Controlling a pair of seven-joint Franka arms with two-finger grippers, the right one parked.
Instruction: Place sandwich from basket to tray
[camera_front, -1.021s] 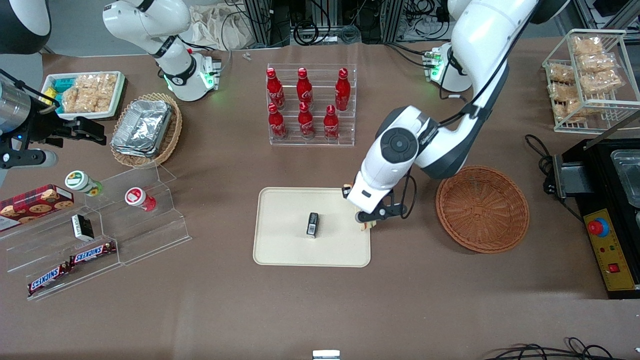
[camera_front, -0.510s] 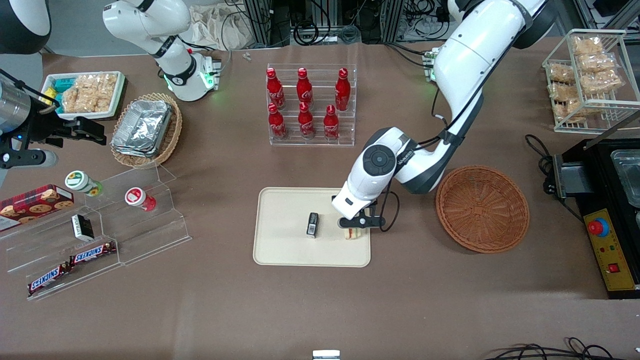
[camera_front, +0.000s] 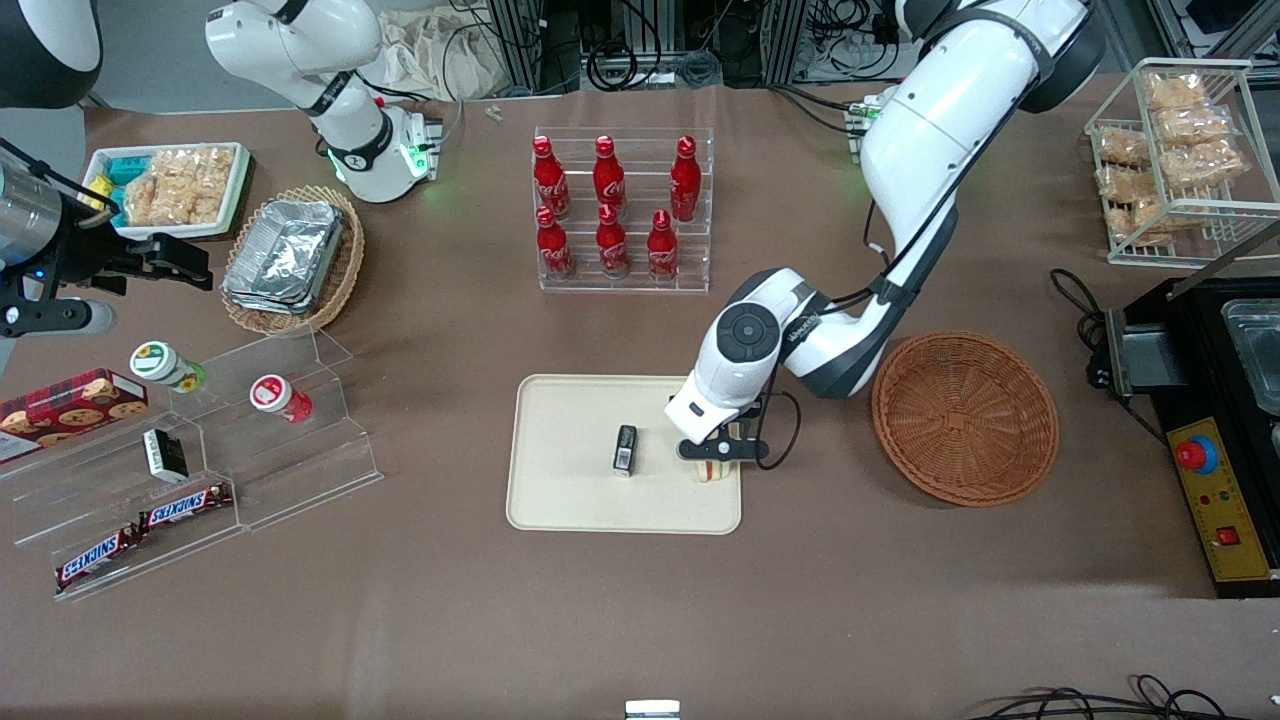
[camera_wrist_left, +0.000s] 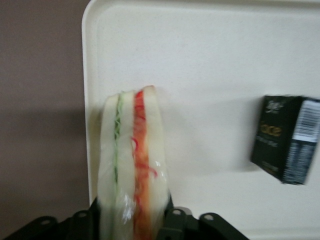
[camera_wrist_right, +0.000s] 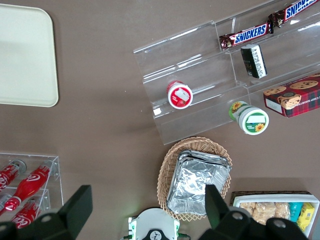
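- I see my left gripper low over the tray, at the tray's end nearest the basket.
- It is pinching the sandwich: in the wrist view the wedge stands between the two fingers, which press on its bread faces.
- The sandwich is held on edge, its red and green filling edge facing the wrist camera, with its clear wrap glinting near the fingers.
- I read the sandwich as over the tray's surface just inside the rim; I cannot tell whether its lower end already touches the tray.
- A small black box with a white label lies on the tray near its middle, a little apart from the sandwich; I see it in the wrist view too.
- The basket sits on the brown table beside the tray, toward the working arm's end, with nothing in it that I can see.
- Farther from the front camera than the tray, a clear rack holds six red bottles.
- Toward the parked arm's end lies a paler wicker basket with foil trays and a clear stepped shelf with snack bars and small jars.
- Toward the working arm's end a white wire rack holds bagged snacks.
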